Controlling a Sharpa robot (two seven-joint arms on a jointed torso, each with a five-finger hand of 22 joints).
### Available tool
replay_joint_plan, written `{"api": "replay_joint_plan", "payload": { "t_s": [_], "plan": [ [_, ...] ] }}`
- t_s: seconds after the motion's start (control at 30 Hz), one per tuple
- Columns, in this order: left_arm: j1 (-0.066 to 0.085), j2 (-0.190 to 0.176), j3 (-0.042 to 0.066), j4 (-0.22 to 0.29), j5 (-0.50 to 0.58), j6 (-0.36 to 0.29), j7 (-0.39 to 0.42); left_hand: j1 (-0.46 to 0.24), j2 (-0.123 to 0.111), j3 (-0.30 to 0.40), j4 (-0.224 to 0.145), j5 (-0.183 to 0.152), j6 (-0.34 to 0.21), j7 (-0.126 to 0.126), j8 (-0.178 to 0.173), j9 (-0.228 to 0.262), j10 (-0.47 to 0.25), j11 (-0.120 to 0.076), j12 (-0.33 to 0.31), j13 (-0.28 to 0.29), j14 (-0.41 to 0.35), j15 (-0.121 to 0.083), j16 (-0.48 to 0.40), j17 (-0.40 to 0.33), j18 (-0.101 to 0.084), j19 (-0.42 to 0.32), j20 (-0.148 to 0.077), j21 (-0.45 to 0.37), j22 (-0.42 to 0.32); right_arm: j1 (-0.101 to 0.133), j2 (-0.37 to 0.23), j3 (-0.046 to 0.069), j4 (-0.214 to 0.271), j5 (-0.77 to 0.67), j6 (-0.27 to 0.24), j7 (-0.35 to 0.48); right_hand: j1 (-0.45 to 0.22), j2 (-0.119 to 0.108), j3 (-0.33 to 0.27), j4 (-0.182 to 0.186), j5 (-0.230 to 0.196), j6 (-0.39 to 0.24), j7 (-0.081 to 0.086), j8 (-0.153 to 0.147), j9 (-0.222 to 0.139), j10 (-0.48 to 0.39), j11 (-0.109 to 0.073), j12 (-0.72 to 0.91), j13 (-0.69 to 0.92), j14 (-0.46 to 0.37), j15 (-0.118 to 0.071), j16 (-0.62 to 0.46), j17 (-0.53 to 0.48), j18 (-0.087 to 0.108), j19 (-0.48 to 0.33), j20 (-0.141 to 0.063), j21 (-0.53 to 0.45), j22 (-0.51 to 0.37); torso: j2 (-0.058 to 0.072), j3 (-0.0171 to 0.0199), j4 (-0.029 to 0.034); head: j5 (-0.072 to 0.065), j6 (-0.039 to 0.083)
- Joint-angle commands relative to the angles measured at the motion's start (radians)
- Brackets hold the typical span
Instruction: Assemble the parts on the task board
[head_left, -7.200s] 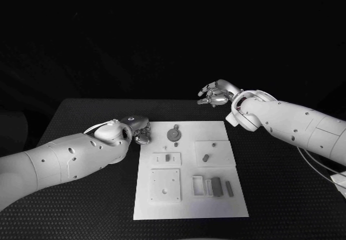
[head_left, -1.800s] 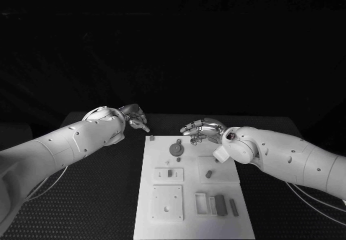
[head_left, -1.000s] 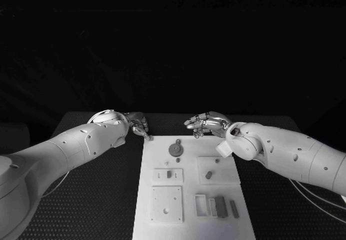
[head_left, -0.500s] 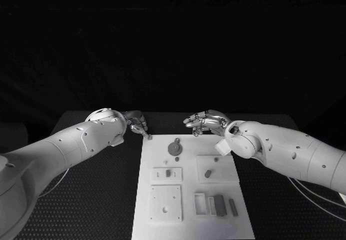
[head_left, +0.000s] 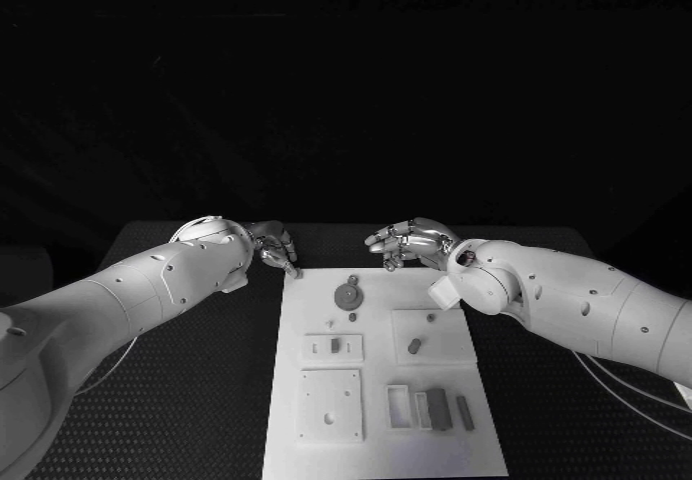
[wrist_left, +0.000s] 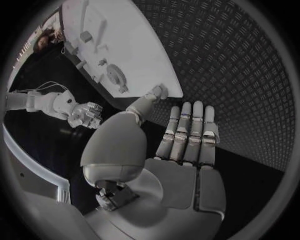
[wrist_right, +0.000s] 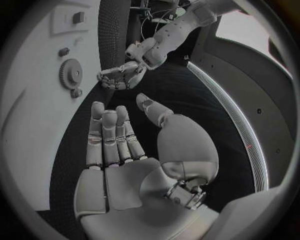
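probably light, stiff and a bit slick, so best pinched by the rim: gear part (head_left: 348, 296) at 12 o'clock on task board (head_left: 374, 440), left robot hand (head_left: 274, 246) at 10, right robot hand (head_left: 410, 244) at 1, both spread, empty

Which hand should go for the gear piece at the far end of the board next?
Probably the right hand. It hovers open just beyond the task board's far edge, close to the gear. The left hand is busy: its thumb touches the board's far left corner, seemingly steadying it.
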Motion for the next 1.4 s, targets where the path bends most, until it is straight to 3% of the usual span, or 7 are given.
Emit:
{"api": "replay_joint_plan", "payload": {
  "t_s": [0.03,0.57,0.77,1.1,1.4],
  "plan": [
    [-0.024,0.015,-0.007,0.026,0.016,0.100,0.049,0.000,-0.014,-0.008,0.001,-0.004,-0.006,0.001,0.005,-0.001,-0.006,-0.002,-0.005,-0.001,0.000,0.004,-0.007,0.001,-0.015,-0.008,0.002,-0.002,-0.237,0.001,0.001,0.000,0.001,-0.007,0.005,0.008,-0.005,0.004,0.003,-0.004,0.000,0.001,0.008,0.004,-0.001,0.007,0.001,-0.006,-0.001,0.000,-0.001,-0.003,-0.001,0.014,-0.004,0.004,-0.007,-0.001,-0.001,0.0004,0.0014,0.000,-0.003],
    [-0.024,0.009,-0.007,0.060,0.002,0.107,0.054,0.001,-0.019,-0.014,0.002,-0.004,-0.006,-0.002,0.006,-0.002,-0.005,-0.007,-0.007,-0.010,-0.005,0.005,-0.016,0.003,-0.015,-0.021,0.008,-0.003,-0.244,0.002,-0.001,0.000,0.001,-0.007,0.005,0.009,-0.005,0.004,0.003,-0.004,0.000,0.000,0.007,0.005,-0.001,0.008,0.001,-0.005,-0.003,0.001,-0.001,-0.004,-0.002,0.014,-0.003,0.005,-0.007,-0.001,-0.002,0.0000,0.0018,0.001,-0.008],
    [-0.031,0.012,-0.007,0.059,-0.033,0.094,0.052,0.003,-0.012,-0.013,0.004,-0.004,-0.003,-0.002,0.009,-0.002,-0.002,-0.008,-0.006,-0.012,-0.005,0.005,-0.018,0.004,-0.015,-0.021,0.008,-0.002,-0.245,0.002,-0.001,0.000,0.001,-0.007,0.005,0.009,-0.004,0.005,0.003,-0.005,0.000,0.000,0.007,0.005,-0.001,0.008,0.001,-0.005,-0.004,0.001,-0.001,-0.004,-0.002,0.014,-0.003,0.005,-0.007,-0.001,-0.001,-0.0002,0.0004,0.002,-0.008],
    [-0.046,0.009,-0.020,0.056,-0.108,0.049,0.040,0.022,-0.007,-0.003,0.002,-0.004,0.005,0.000,0.014,-0.002,0.014,-0.006,-0.002,-0.017,0.003,0.004,-0.018,0.009,-0.015,-0.016,0.005,0.001,-0.248,0.003,-0.005,0.001,0.003,-0.007,0.004,0.008,-0.004,0.005,0.003,-0.005,0.000,0.000,0.007,0.005,-0.002,0.009,0.001,-0.005,-0.005,0.001,-0.001,-0.004,-0.002,0.014,-0.003,0.005,-0.008,-0.001,0.001,-0.0003,0.0005,-0.001,-0.009],
    [-0.047,0.000,-0.020,0.046,-0.112,0.029,0.031,0.045,-0.008,0.017,0.004,-0.004,-0.001,0.008,0.012,-0.005,0.013,0.004,-0.006,-0.025,0.009,0.006,-0.021,0.014,-0.015,-0.006,0.003,0.001,-0.253,0.004,-0.009,0.001,0.005,-0.007,0.003,0.008,-0.003,0.005,0.003,-0.005,0.000,0.000,0.007,0.005,-0.002,0.009,0.001,-0.005,-0.006,0.002,-0.001,-0.004,-0.002,0.014,-0.003,0.005,-0.008,-0.001,-0.001,-0.0001,0.0006,-0.003,-0.012]
  ]
}}
